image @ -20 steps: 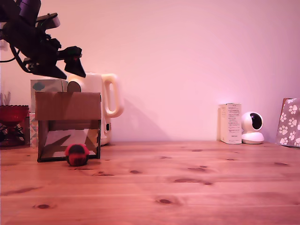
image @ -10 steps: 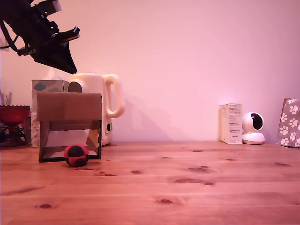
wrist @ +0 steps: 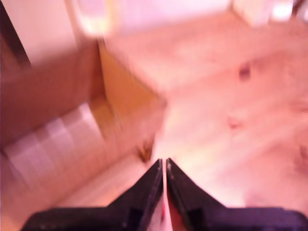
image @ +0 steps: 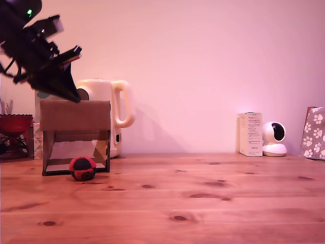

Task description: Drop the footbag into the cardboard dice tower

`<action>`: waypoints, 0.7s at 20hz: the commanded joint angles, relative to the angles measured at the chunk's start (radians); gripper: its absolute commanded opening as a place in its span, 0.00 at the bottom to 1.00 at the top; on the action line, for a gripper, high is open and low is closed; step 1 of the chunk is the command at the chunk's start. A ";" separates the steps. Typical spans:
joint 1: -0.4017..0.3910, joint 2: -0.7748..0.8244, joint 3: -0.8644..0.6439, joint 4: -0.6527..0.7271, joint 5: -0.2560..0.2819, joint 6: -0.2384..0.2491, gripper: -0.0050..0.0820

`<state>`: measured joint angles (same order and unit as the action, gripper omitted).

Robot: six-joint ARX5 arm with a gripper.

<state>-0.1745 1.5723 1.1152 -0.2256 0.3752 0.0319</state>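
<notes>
Exterior view: footbag (image: 83,168), red and black panels, rests on the table (image: 203,203) just before the cardboard dice tower (image: 75,136) opening. Bare table lies toward this view's right. Gripper (image: 73,95) at the tower's top edge, jaws nearly together, empty.

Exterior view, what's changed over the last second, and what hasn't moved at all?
The gripper came down from above the cardboard dice tower, so its tip is now level with the tower's top edge. It holds nothing, its jaws nearly closed in the wrist view. The footbag stayed on the table at the tower's front opening. The kettle stayed put.
</notes>
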 commanded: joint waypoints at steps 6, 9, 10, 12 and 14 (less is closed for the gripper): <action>-0.005 -0.130 -0.336 0.252 0.020 -0.060 0.03; -0.005 -0.176 -0.470 0.367 0.006 -0.082 0.03; -0.005 -0.190 -0.513 0.414 -0.007 -0.096 0.03; -0.005 -0.204 -0.576 0.502 -0.050 -0.115 0.03; -0.005 -0.199 -0.590 0.520 -0.074 -0.113 0.03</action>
<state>-0.1768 1.3743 0.5335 0.2752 0.3073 -0.0769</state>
